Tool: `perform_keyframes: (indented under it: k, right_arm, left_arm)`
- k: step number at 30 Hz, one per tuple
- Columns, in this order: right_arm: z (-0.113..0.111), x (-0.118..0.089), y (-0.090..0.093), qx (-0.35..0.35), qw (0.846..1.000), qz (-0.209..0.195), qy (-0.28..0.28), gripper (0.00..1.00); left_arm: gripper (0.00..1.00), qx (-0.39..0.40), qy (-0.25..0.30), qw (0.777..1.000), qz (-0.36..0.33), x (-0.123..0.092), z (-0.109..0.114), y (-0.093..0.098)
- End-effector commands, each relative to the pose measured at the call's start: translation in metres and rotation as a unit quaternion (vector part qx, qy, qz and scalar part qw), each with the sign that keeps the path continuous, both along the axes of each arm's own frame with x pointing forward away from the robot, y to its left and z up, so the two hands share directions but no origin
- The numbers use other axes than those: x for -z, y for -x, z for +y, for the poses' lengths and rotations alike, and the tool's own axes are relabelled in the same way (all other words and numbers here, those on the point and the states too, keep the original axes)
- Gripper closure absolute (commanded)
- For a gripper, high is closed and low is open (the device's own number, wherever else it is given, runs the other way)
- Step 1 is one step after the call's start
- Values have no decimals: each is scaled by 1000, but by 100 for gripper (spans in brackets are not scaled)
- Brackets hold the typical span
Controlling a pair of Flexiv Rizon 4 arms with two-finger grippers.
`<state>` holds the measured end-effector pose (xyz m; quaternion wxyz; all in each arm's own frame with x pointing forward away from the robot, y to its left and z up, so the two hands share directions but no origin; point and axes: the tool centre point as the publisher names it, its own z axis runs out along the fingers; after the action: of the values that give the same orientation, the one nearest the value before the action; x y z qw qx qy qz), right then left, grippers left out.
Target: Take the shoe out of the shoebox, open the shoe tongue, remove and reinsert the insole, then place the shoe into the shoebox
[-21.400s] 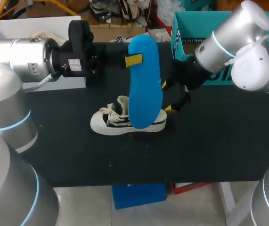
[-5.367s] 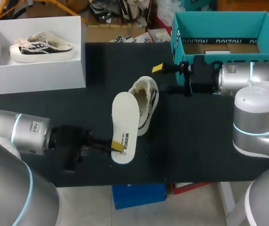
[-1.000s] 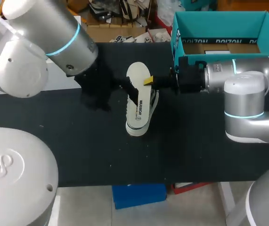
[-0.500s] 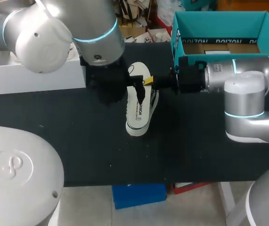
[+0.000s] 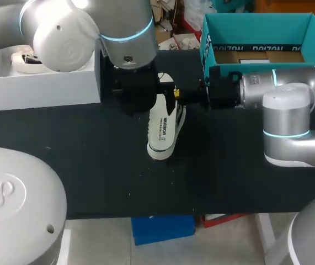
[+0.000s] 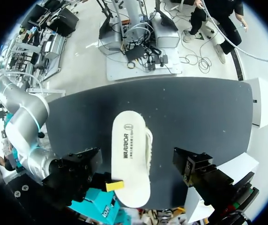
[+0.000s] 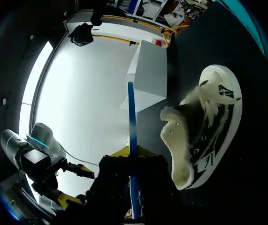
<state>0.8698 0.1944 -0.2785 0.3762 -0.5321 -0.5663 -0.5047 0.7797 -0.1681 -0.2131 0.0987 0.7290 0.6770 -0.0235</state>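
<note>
At the table's middle the insole (image 5: 163, 128) is being held on edge by the right gripper (image 5: 174, 95), clamped on its 12 o'clock end; the shoe (image 7: 204, 136) is being left on its side just beside it, at 3 o'clock; the white shoebox (image 5: 41, 84) is seen at 10 o'clock; the left gripper (image 5: 146, 94) is poised above the insole, and it is wide open.

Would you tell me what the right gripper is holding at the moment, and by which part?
The right gripper is shut on the insole, a finger on each face, near its wider end beside the shoe.
</note>
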Motion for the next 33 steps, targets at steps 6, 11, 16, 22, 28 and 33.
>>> perform_keyframes:
  k: [6, 11, 16, 22, 28, 33]
  right_arm:
    - [1, 0, 0, 1, 1000, 0, 0, 100]
    - [1, 0, 0, 1, 1000, 0, 0, 100]
    - [1, 0, 0, 1, 1000, 0, 0, 100]
    - [1, 0, 0, 1, 1000, 0, 0, 100]
    - [1, 0, 0, 1, 1000, 0, 0, 100]
    - [1, 0, 0, 1, 1000, 0, 0, 100]
  left_arm:
    - [0, 9, 11, 1000, 9, 3, -2, -43]
    - [0, 17, 9, 1000, 4, -2, -5, -71]
    - [0, 22, 12, 1000, 0, -5, -11, -99]
    - [0, 30, 15, 999, -7, -7, -20, -130]
    - [0, 34, 24, 999, -7, -7, -30, -153]
    - [0, 36, 24, 999, -3, -3, -34, -171]
